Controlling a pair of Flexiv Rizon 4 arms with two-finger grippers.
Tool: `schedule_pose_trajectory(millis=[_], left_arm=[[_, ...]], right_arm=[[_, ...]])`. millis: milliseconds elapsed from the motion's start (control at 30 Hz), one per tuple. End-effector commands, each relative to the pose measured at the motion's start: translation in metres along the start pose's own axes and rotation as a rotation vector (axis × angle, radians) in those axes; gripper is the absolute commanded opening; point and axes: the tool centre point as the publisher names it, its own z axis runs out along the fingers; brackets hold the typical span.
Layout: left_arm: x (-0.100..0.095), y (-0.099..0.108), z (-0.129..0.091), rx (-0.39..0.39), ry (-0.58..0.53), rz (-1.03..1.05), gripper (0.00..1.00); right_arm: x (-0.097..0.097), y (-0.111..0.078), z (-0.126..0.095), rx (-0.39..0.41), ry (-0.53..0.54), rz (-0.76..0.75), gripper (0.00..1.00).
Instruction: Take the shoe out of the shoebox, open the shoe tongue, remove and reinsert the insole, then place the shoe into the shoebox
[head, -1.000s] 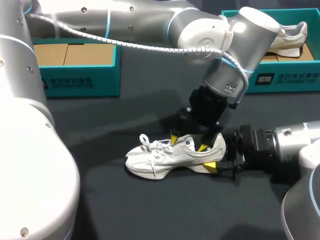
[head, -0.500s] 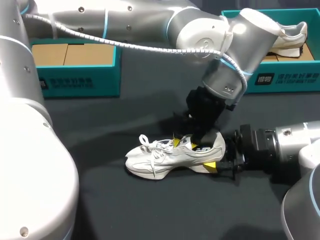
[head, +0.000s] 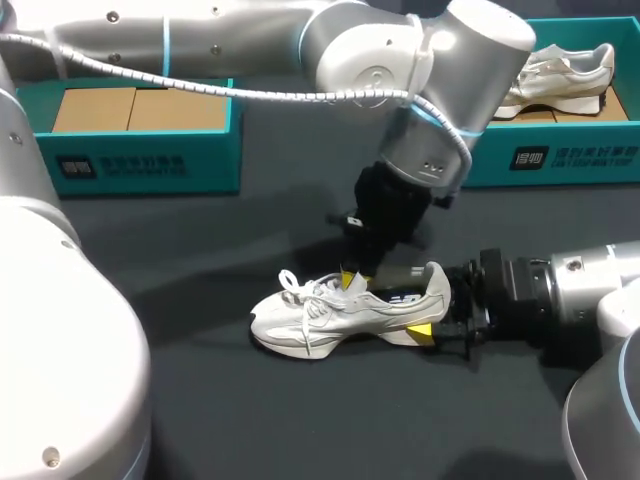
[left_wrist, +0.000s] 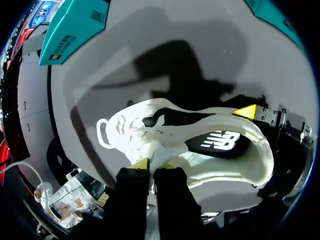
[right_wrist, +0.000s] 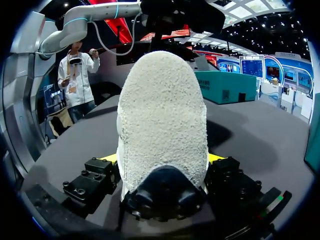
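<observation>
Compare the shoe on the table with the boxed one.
The table shoe lies on the table, the boxed shoe in the right shoebox. The table shoe is held at heel by the right gripper and at tongue by the left gripper; the boxed shoe is untouched. Both are white trainers.

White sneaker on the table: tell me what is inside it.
A dark insole lies in the heel end of the sneaker. Further forward, the tongue, pinched by the left gripper, and the laces cover the inside.
</observation>
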Motion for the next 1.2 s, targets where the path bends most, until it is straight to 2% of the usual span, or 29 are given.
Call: schedule_pose_trajectory(millis=[33, 333, 467, 967, 1033, 1067, 1100, 1200], left_arm=[[-0.028, 0.009, 0.001, 0.034, 0.188, -0.013, 0.0], [-0.067, 0.012, 0.012, 0.094, 0.402, -0.057, 0.0], [-0.077, 0.012, 0.021, 0.098, 0.446, -0.056, 0.0], [-0.082, 0.003, 0.066, 0.065, 0.375, -0.034, 0.0], [-0.082, 0.003, 0.073, 0.056, 0.362, -0.034, 0.13], [-0.083, 0.003, 0.075, 0.054, 0.358, -0.034, 0.26], [-0.084, 0.006, 0.077, 0.054, 0.353, -0.032, 0.34], [-0.088, 0.011, 0.079, 0.061, 0.327, -0.023, 0.49]], right_arm=[[0.001, 0.001, 0.0, 0.003, -0.002, 0.001, 0.0], [0.001, 0.001, 0.0, 0.003, -0.002, 0.001, 0.0], [0.001, 0.001, 0.0, 0.003, -0.002, 0.001, 0.0], [0.001, 0.001, 0.0, 0.003, -0.002, 0.001, 0.0], [0.001, 0.001, 0.0, 0.003, -0.002, 0.001, 0.0], [0.001, 0.001, 0.0, 0.003, -0.002, 0.001, 0.0], [0.001, 0.001, 0.0, 0.003, -0.002, 0.001, 0.0], [0.001, 0.001, 0.0, 0.003, -0.002, 0.001, 0.0]])
